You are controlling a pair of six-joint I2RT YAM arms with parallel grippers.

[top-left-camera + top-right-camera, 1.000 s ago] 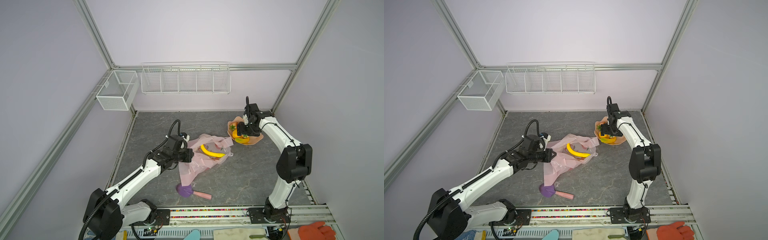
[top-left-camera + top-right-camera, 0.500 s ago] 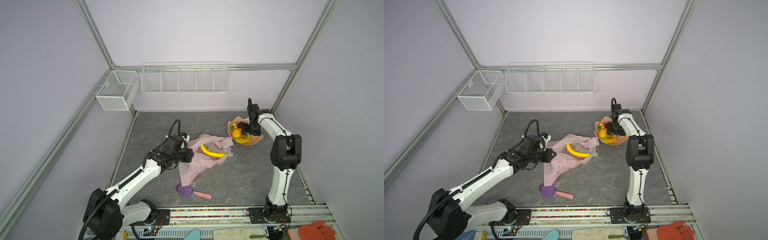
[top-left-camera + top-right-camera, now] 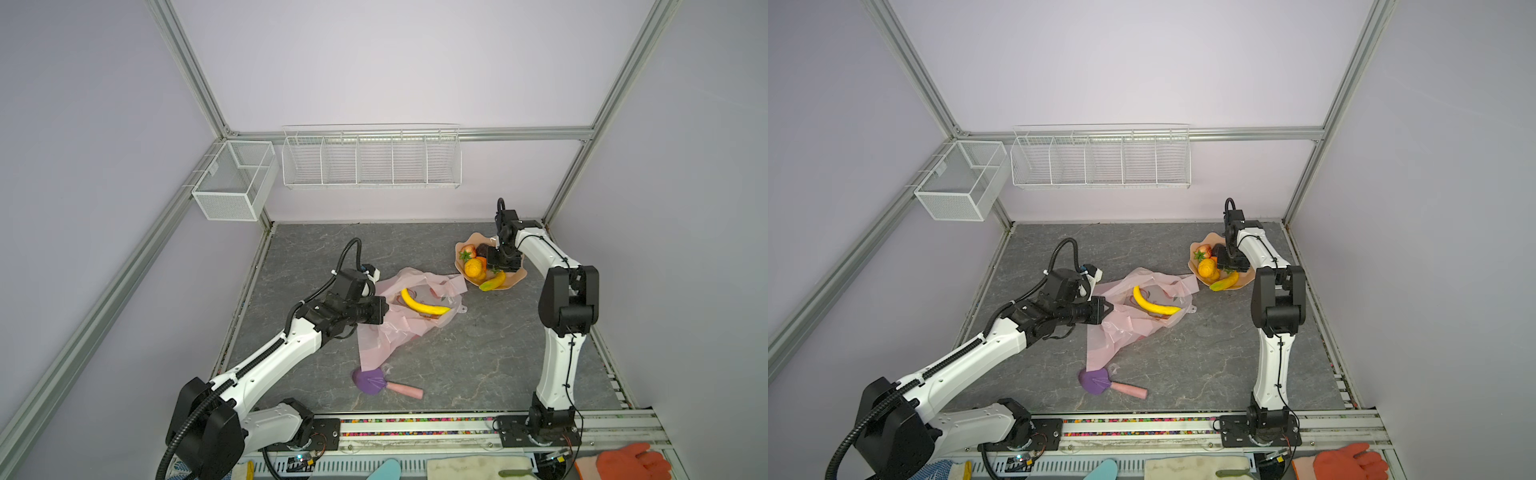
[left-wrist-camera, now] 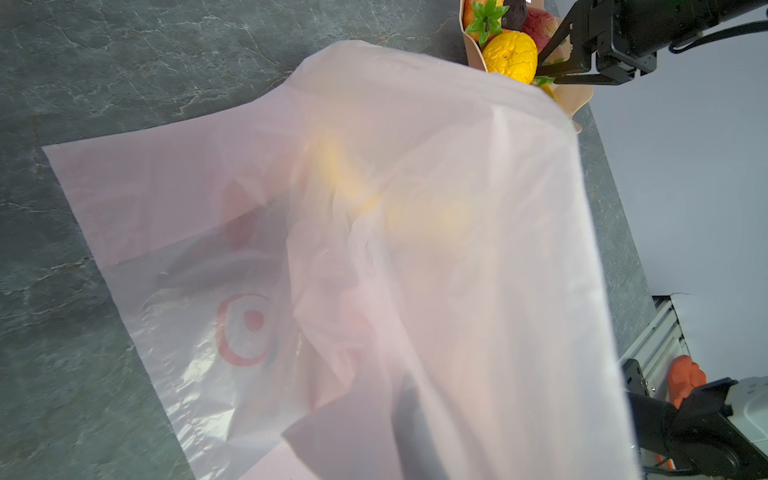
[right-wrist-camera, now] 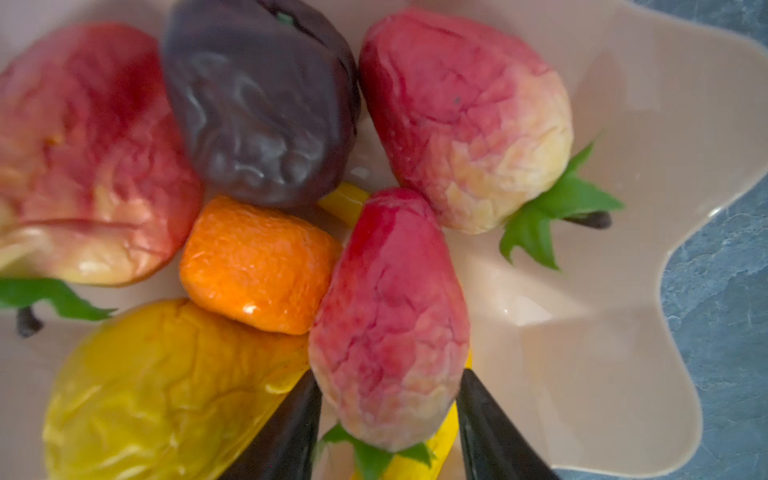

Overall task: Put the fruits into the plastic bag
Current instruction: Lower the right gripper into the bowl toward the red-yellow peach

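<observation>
While the left gripper clamps the bag, the right gripper straddles a strawberry pointing lengthwise away, leaves nearest, grip unclear

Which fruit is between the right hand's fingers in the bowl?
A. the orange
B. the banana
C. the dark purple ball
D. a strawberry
D: in the right wrist view the right hand has its black fingers on either side of a red strawberry that lies in the bowl.
</observation>
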